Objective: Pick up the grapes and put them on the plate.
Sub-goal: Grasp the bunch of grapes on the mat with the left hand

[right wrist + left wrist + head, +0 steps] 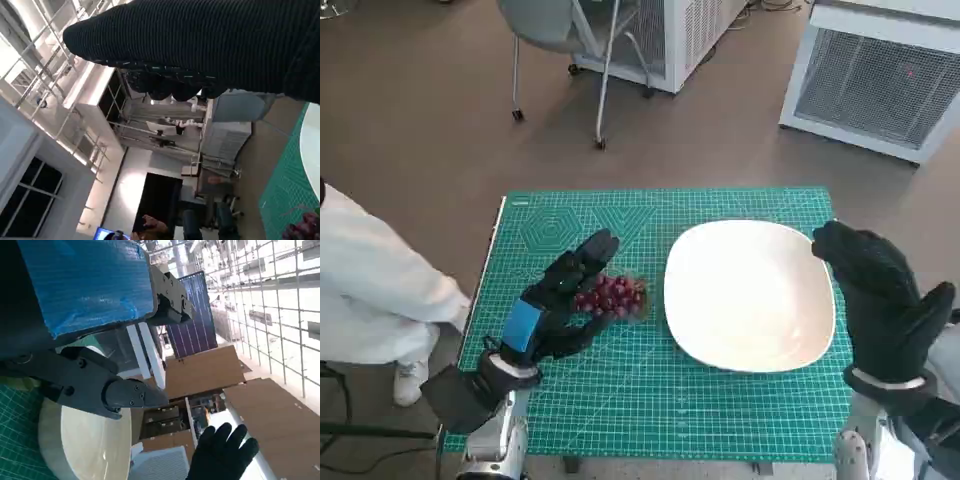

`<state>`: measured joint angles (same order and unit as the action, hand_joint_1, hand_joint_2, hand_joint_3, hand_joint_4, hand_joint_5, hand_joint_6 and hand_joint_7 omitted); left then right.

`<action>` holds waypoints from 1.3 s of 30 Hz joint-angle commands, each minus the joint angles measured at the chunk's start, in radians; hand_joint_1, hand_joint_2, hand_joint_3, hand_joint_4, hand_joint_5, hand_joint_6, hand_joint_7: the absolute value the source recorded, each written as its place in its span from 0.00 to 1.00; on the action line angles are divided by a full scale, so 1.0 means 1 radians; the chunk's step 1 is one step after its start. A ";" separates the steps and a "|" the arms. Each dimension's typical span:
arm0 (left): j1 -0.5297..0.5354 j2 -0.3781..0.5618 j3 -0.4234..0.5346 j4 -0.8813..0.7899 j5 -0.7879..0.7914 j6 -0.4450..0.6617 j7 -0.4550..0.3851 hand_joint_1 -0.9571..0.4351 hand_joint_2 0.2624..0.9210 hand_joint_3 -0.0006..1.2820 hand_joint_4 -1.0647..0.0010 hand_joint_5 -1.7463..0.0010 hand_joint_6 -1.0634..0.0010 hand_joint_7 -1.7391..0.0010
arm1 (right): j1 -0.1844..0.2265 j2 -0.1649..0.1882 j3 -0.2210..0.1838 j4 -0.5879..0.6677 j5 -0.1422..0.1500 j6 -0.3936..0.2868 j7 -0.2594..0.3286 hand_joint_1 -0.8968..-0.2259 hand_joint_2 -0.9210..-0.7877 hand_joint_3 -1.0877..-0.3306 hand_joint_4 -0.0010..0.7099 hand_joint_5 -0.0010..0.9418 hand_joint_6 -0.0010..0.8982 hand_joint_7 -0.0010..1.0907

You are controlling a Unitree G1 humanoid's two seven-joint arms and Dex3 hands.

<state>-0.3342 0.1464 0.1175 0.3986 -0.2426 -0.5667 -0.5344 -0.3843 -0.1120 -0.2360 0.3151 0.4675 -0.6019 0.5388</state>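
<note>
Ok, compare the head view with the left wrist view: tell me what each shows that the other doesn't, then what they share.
Only the head view shows the grapes lying on the green cutting mat's middle, the left hand reaching over them from the mat's left side, a chair on the floor beyond the table and a person's white trouser leg.

Only the left wrist view shows the room beyond: brown cardboard boxes and a dark panel.

Both show the white plate, empty, the gloved right hand raised past its right edge, and the mat.
</note>
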 commanded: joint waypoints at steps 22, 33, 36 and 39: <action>0.035 0.007 -0.013 -0.055 -0.009 0.029 0.001 0.37 1.00 0.13 0.78 1.00 0.68 1.00 | 0.014 0.002 0.003 0.010 -0.005 0.002 0.003 0.73 0.00 0.67 0.69 0.39 0.23 0.78; 0.033 0.008 -0.013 -0.060 -0.010 0.032 0.005 0.38 1.00 0.13 0.79 1.00 0.69 1.00 | 0.021 0.003 0.003 0.003 -0.004 0.004 0.001 0.73 0.00 0.68 0.69 0.39 0.23 0.78; 0.034 0.006 -0.014 -0.064 -0.009 0.034 0.008 0.38 1.00 0.13 0.79 1.00 0.69 1.00 | 0.023 0.004 0.004 0.000 -0.004 0.004 0.001 0.73 0.00 0.68 0.69 0.39 0.23 0.78; 0.033 0.005 -0.015 -0.066 -0.008 0.036 0.010 0.38 1.00 0.13 0.79 1.00 0.70 1.00 | 0.023 0.003 0.005 0.000 -0.005 0.004 0.001 0.73 0.00 0.68 0.69 0.39 0.23 0.78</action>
<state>-0.3082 0.1494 0.1075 0.3481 -0.2446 -0.5380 -0.5297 -0.3810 -0.1116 -0.2335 0.3129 0.4675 -0.6068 0.5388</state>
